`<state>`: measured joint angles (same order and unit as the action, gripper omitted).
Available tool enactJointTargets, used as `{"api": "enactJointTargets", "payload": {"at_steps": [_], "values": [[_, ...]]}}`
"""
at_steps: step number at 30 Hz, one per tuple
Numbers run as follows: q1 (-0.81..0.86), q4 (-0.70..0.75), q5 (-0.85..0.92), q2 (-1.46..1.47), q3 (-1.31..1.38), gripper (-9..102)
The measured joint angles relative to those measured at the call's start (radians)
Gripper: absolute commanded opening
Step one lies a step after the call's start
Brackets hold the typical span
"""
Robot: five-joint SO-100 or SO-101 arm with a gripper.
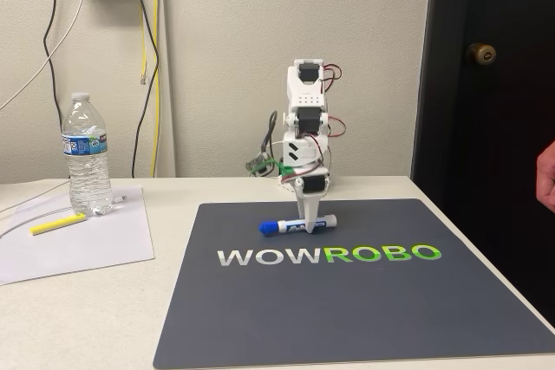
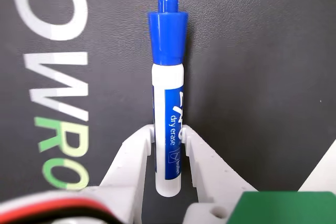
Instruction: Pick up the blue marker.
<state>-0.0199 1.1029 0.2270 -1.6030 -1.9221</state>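
Observation:
The blue marker (image 1: 286, 227) lies flat on the dark grey mat (image 1: 347, 309), just above the printed lettering, with its blue cap to the left in the fixed view. The white arm stands over it, and my gripper (image 1: 308, 223) points straight down onto the marker's right half. In the wrist view the marker (image 2: 168, 72) runs up the frame, cap at the top. My gripper (image 2: 169, 134) has a white finger (image 2: 134, 153) pressed on each side of the labelled barrel, so it is shut on the marker. The marker still rests on the mat.
Left of the mat are a sheet of white paper (image 1: 87, 244), a yellow stick (image 1: 58, 223) and a water bottle (image 1: 87, 158). Cables hang down the wall behind. A dark door (image 1: 486, 84) and a person's hand (image 1: 546, 175) are at the right edge.

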Motion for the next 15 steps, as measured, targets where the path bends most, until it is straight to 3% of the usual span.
{"api": "enactJointTargets", "payload": {"at_steps": [7, 15], "values": [[-0.040, -0.008, -0.049, -0.193, 0.000, 3], [-0.069, -0.112, -0.115, -0.426, -0.006, 3]]}}
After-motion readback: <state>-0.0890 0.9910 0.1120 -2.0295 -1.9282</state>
